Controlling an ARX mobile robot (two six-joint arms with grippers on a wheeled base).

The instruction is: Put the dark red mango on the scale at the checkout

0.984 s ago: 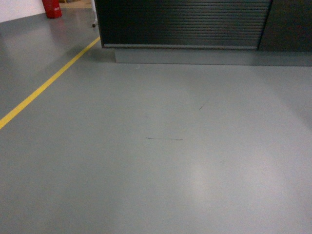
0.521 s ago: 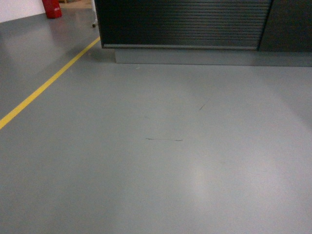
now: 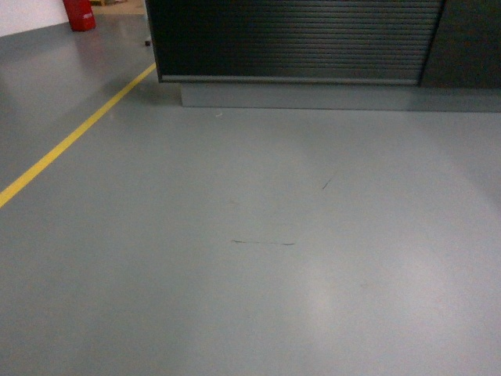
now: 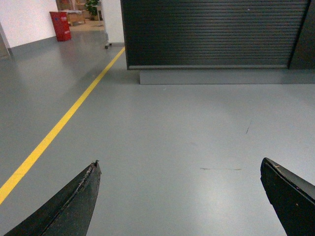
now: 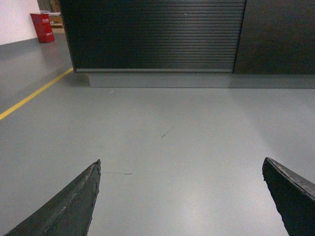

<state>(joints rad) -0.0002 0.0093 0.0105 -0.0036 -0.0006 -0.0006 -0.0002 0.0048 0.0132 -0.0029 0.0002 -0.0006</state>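
Note:
The checkout [image 3: 297,39] shows only as its dark, horizontally ribbed front panel at the top of the head view, standing on a grey plinth; it also fills the top of the left wrist view [image 4: 211,32] and the right wrist view [image 5: 157,34]. The dark red mango and the scale are out of view. My left gripper [image 4: 179,164] is open, its two black fingers far apart over bare grey floor. My right gripper [image 5: 181,164] is open too, with nothing between its fingers. Neither gripper appears in the head view.
A yellow floor line [image 3: 70,141] runs diagonally along the left towards the counter's left corner. A red object [image 3: 78,14] stands far back left. A darker flat panel [image 5: 275,37] adjoins the ribbed front on the right. Grey floor [image 3: 258,258] with faint scuffs lies ahead.
The counter front and floor scuffs have shifted slightly lower and nearer in the head view, so the base has rolled a little forward.

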